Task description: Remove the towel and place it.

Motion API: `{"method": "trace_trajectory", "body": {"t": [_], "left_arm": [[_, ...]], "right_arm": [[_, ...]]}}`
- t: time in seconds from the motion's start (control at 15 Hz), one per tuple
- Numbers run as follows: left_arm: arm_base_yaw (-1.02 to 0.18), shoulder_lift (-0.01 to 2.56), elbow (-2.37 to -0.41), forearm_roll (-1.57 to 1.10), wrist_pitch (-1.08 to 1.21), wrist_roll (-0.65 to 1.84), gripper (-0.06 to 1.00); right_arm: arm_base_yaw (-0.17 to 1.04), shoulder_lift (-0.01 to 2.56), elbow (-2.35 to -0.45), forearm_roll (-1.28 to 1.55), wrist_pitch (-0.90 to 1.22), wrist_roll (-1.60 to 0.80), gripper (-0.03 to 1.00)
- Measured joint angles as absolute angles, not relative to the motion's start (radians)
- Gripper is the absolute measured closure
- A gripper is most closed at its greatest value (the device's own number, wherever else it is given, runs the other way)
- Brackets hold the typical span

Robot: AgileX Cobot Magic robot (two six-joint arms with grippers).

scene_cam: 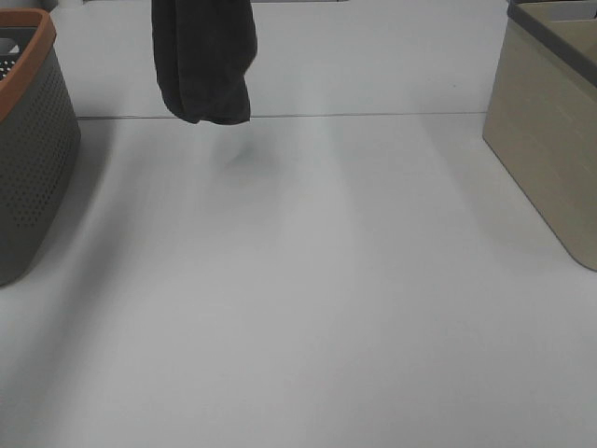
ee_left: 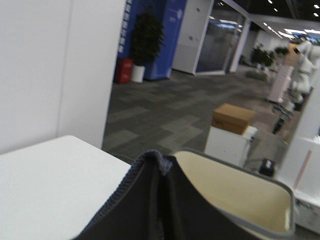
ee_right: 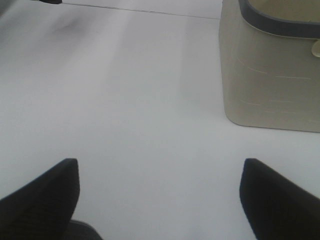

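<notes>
From up high: the towel (scene_cam: pixel 203 61) hangs in the air at the back left, a dark bunched column, its lower end clear of the white bench (scene_cam: pixel 308 308). A grey basket (scene_cam: pixel 33 159) with an orange rim sits at the left edge and a beige basket (scene_cam: pixel 546 140) at the right.

Left wrist view: dark cloth fills the foreground, stitched hem up. The left tool is hidden under it, clamped shut on the towel. The beige basket shows just beyond.

Right wrist view: the right tool (ee_right: pixel 160 164) is spread wide above the bench, with the beige basket nearby.
</notes>
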State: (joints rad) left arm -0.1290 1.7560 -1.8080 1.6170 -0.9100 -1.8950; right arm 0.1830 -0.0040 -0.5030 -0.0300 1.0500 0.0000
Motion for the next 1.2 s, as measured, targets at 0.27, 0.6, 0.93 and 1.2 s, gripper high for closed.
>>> {"method": "trace_trajectory", "body": {"t": [0.27, 0.6, 0.93, 1.2], "left_arm": [[-0.129, 1.788, -1.809, 1.742, -1.169, -1.894, 0.94], [-0.129, 1.823, -1.810, 1.758, -1.219, -1.840, 0.94], [-0.129, 1.832, -1.810, 1.759, -1.215, -1.845, 0.94], [-0.168, 1.834, -1.810, 1.759, -1.070, -1.868, 0.94]], "right_arm": [[0.183, -0.004, -0.503, -0.026, 1.050, 0.000, 0.12], [0.183, 0.193, -0.526, 0.097, 0.790, -0.088, 0.15], [0.183, 0.555, -0.526, 0.392, 0.279, -0.518, 0.20], [0.183, 0.883, -0.549, 0.753, 0.185, -0.962, 0.22]]}}
